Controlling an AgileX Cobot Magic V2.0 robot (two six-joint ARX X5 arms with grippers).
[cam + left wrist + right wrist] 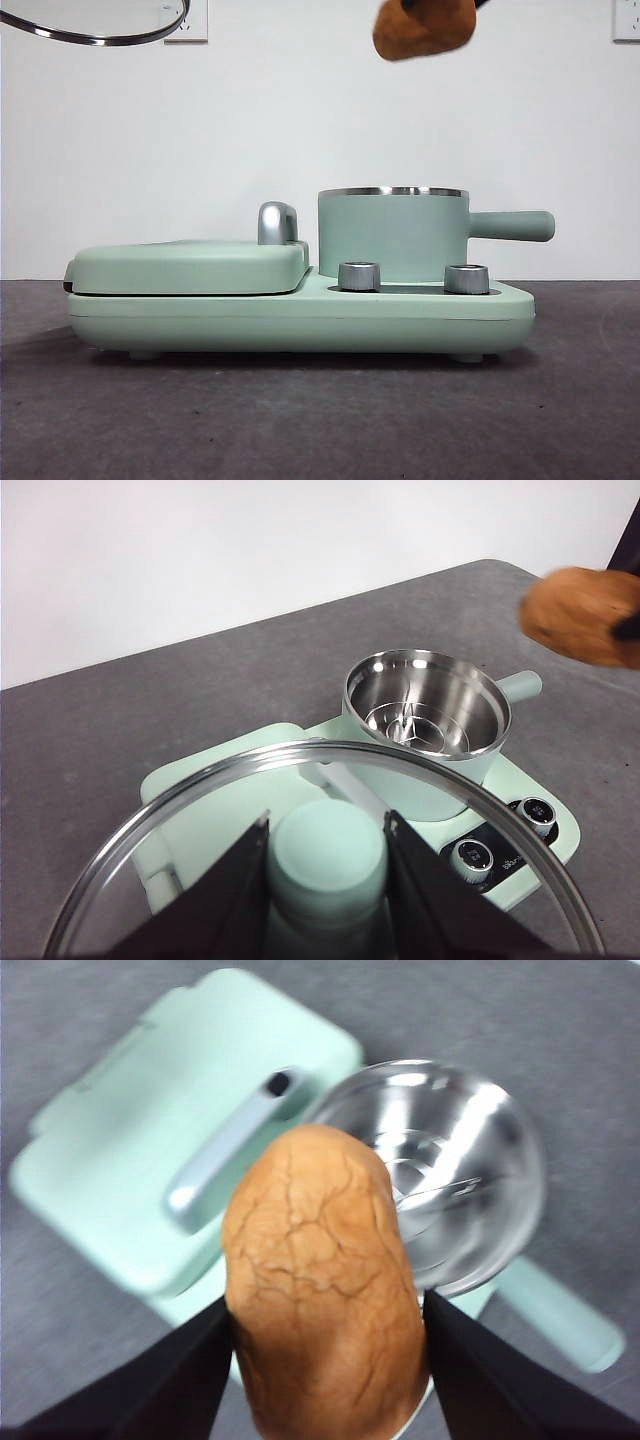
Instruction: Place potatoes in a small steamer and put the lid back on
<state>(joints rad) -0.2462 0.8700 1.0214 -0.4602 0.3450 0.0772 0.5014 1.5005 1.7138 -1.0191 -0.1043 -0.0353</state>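
Potato (325,1285) pinched in right claw (325,1360), lid (320,810) knob in left claw (325,865).

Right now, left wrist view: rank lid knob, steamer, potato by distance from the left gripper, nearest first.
1. The lid knob: clamped between the left gripper's jaws, lid held in the air.
2. The steamer: beyond the lid's rim, open on the appliance.
3. The potato: farthest, held aloft by the right gripper past the steamer's handle side.
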